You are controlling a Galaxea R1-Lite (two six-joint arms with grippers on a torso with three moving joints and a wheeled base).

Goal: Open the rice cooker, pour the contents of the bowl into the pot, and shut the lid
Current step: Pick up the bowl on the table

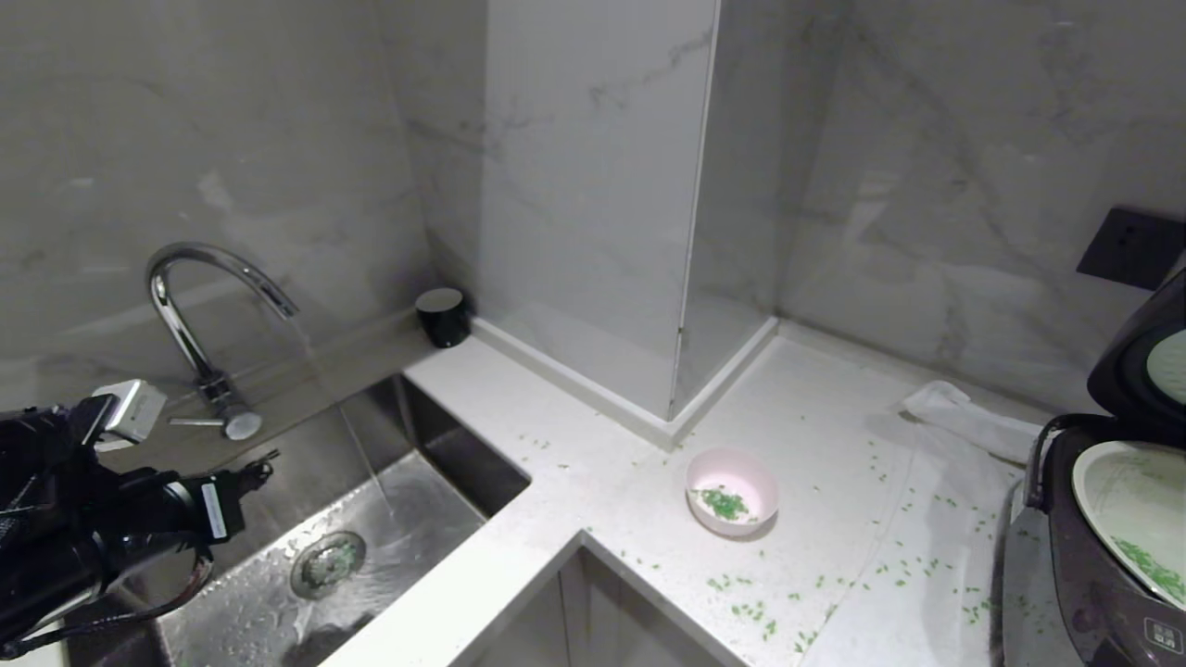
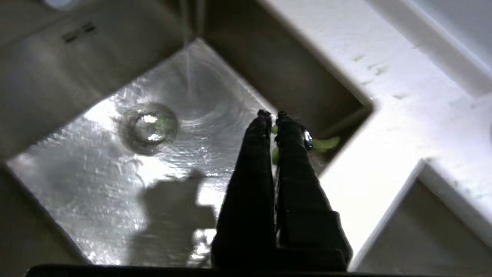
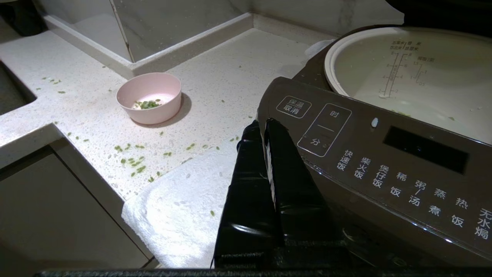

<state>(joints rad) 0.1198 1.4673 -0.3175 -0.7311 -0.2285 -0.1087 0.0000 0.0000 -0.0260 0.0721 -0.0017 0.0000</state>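
Black left arm (image 1: 83, 528) with white label, cables, slim glossy black claw (image 2: 272, 115).

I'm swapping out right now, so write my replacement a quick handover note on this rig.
Left gripper: shut, over the sink, tap running; green bits stuck between its fingers.
Right gripper: shut, parked in front of the rice cooker.
Lid is up; pot holds some green bits.
Bowl stands upright on the counter, a few bits still inside, many scattered around.
Left: empty the bowl if wanted, close the lid.
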